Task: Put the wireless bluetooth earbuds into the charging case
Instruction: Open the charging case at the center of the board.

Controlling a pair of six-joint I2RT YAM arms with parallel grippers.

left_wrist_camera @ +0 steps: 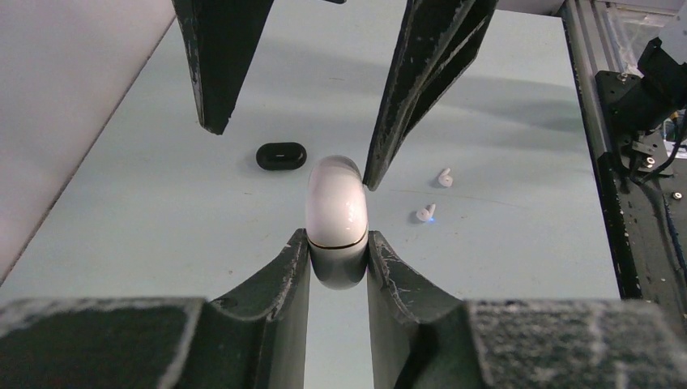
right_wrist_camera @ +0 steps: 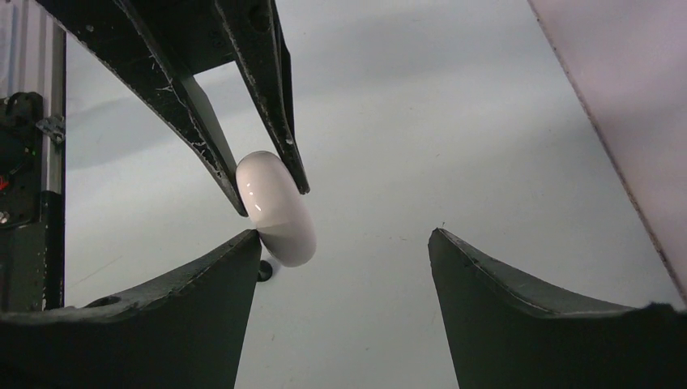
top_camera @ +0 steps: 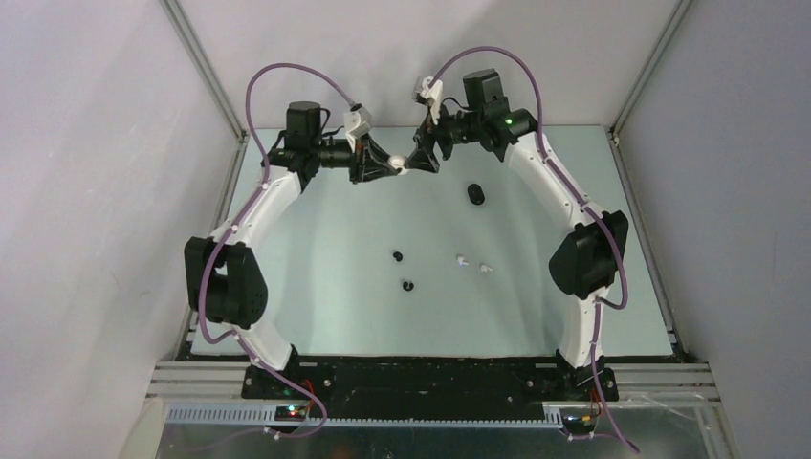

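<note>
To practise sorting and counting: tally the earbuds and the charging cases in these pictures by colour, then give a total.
White earbuds: 2
Black earbuds: 2
White charging case: 1
Black charging case: 1
Total: 6

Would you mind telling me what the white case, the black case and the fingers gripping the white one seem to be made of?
White case: glossy hard plastic, judging by sharp highlights and a thin seam. Black case: probably plastic too, duller sheen, small in view. Fingers of the left gripper: matte black, scuffed with pale scratches; plastic or coated metal, I cannot tell.
</note>
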